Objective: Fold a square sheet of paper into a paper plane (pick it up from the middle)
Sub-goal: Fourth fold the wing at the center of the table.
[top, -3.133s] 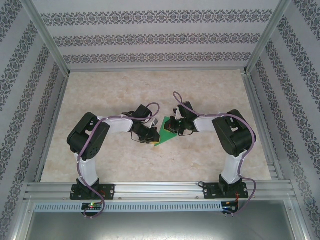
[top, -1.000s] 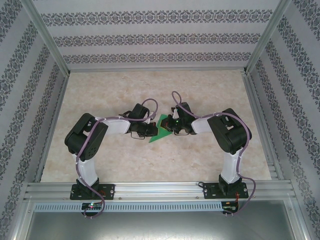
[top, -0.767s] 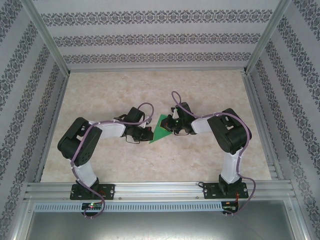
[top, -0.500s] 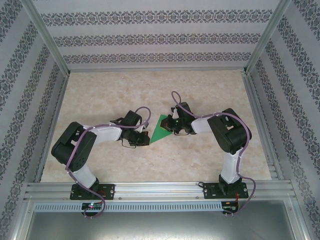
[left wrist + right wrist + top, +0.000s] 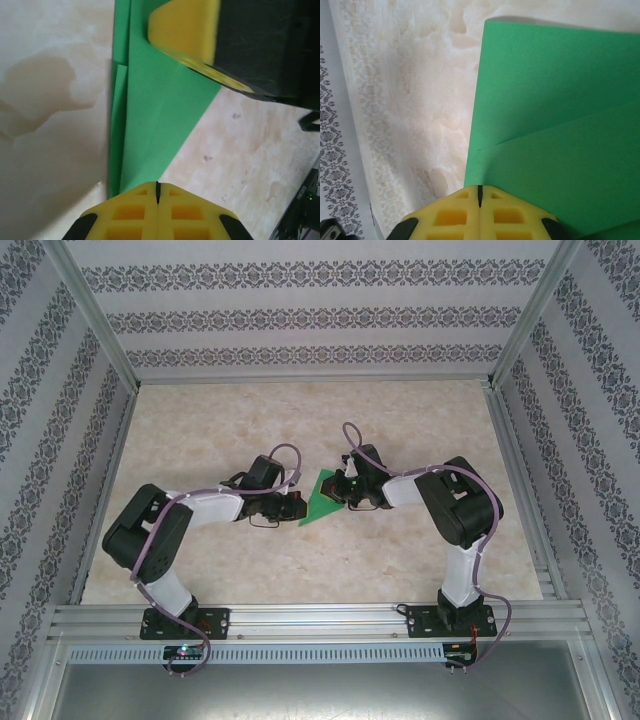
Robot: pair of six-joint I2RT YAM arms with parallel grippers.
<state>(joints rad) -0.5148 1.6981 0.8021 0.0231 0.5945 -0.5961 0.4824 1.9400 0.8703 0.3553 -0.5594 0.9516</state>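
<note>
In the top view the left gripper (image 5: 290, 506) is seen drawn back off the green sheet (image 5: 322, 500) to its left edge, while the right gripper (image 5: 346, 492) is kept on its right side, near the middle of the table (image 5: 250, 425). In the left wrist view the left fingers (image 5: 130, 215) are shut on nothing, tips at the folded sheet's narrow end (a doubled flap shows along one edge). In the right wrist view the right fingers (image 5: 455, 215) are likewise closed empty and rested on the sheet, so a crease is judged just pressed and the sheet pinned for the next fold.
</note>
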